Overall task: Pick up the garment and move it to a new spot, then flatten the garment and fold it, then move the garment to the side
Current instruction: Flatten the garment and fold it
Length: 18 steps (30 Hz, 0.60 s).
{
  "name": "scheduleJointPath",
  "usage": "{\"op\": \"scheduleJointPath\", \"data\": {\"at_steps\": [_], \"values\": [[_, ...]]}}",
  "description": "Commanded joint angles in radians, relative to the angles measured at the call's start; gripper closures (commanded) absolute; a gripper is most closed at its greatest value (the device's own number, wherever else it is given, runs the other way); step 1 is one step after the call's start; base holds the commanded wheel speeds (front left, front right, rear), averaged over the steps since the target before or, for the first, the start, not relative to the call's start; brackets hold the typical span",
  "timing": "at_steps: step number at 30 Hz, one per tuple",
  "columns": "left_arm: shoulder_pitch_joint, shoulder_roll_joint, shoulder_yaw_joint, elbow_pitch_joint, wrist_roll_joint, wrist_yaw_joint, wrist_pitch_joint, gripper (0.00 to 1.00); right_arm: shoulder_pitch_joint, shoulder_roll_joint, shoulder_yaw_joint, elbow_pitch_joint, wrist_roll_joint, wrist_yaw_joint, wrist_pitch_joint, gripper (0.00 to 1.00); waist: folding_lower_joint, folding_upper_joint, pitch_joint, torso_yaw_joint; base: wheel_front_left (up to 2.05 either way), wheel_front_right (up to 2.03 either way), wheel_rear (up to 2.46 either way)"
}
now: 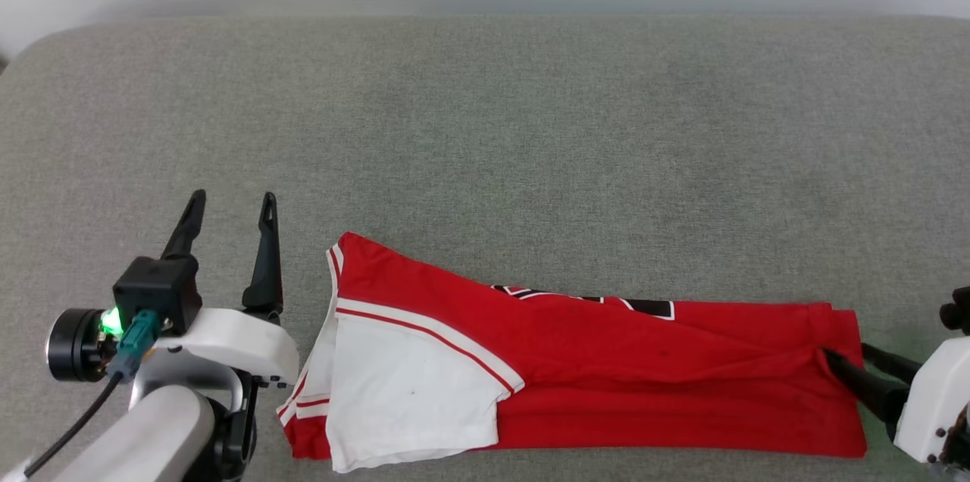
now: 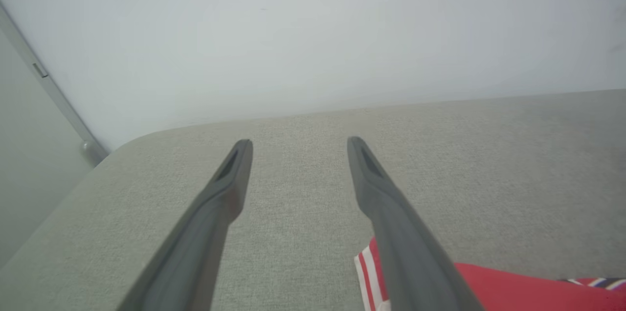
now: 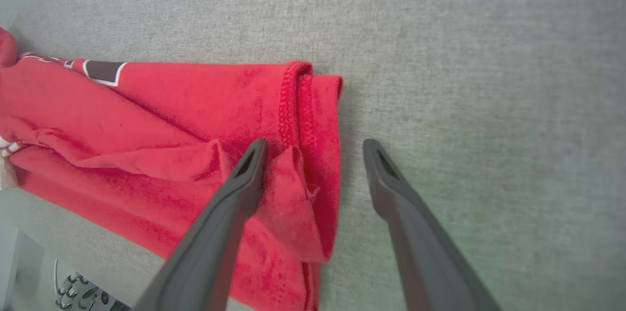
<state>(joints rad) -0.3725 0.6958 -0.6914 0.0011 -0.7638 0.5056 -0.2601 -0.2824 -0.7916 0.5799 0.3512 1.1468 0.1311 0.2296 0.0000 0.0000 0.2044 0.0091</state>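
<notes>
Sitting just left of the shirt's white sleeve, the left gripper had its fingers spread wide and empty. The folded red shirt lay along the near side of the grey cushion. At its right end the right gripper was wide open too, one finger over the hem, gripping nothing.
</notes>
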Motion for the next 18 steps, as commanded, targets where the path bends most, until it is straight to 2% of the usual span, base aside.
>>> {"op": "scheduleJointPath", "data": {"at_steps": [1, 10, 11, 15, 16, 17, 18], "values": [[0.048, -0.034, 0.052, -0.010, 0.047, 0.013, -0.006, 0.00, 0.024, 0.020, -0.007, 0.001, 0.012, -0.001, 0.003, 0.00, 0.0000, 0.0000, 0.005, 0.006, 0.00, 0.00, 0.00], [0.229, -0.218, 0.272, -0.032, 0.262, -0.028, -0.007, 0.00, 0.093, 0.131, 0.071, 0.014, 0.018, -0.001, 0.078, 0.00, 0.0000, 0.0000, 0.013, 0.021, 0.00, 0.00, 0.00], [0.229, -0.218, 0.272, -0.032, 0.262, -0.028, -0.007, 0.00, 0.093, 0.131, 0.071, 0.014, 0.018, -0.001, 0.078, 0.00, 0.0000, 0.0000, 0.013, 0.021, 0.00, 0.00, 0.00], [0.288, -0.293, 0.342, -0.021, 0.352, -0.062, -0.006, 0.00, 0.087, 0.169, 0.104, 0.026, -0.005, 0.001, 0.080, 0.00, 0.0000, 0.0000, 0.012, 0.024, 0.00, 0.00, 0.00], [0.300, -0.313, 0.361, -0.017, 0.369, -0.070, -0.006, 0.00, 0.081, 0.173, 0.102, 0.032, -0.011, 0.001, 0.073, 0.55, 0.0000, 0.0000, 0.012, 0.025, 0.00, 0.00, 0.00], [0.313, -0.329, 0.376, -0.014, 0.390, -0.080, -0.006, 0.00, 0.072, 0.174, 0.101, 0.040, -0.018, 0.001, 0.066, 0.82, 0.0000, 0.0000, 0.011, 0.025, 0.00, 0.00, 0.00], [0.324, -0.347, 0.394, -0.013, 0.410, -0.088, -0.006, 0.00, 0.063, 0.174, 0.097, 0.048, -0.024, 0.001, 0.061, 1.00, 0.0000, 0.0000, 0.009, 0.024, 0.00, 0.00, 0.00]]}}
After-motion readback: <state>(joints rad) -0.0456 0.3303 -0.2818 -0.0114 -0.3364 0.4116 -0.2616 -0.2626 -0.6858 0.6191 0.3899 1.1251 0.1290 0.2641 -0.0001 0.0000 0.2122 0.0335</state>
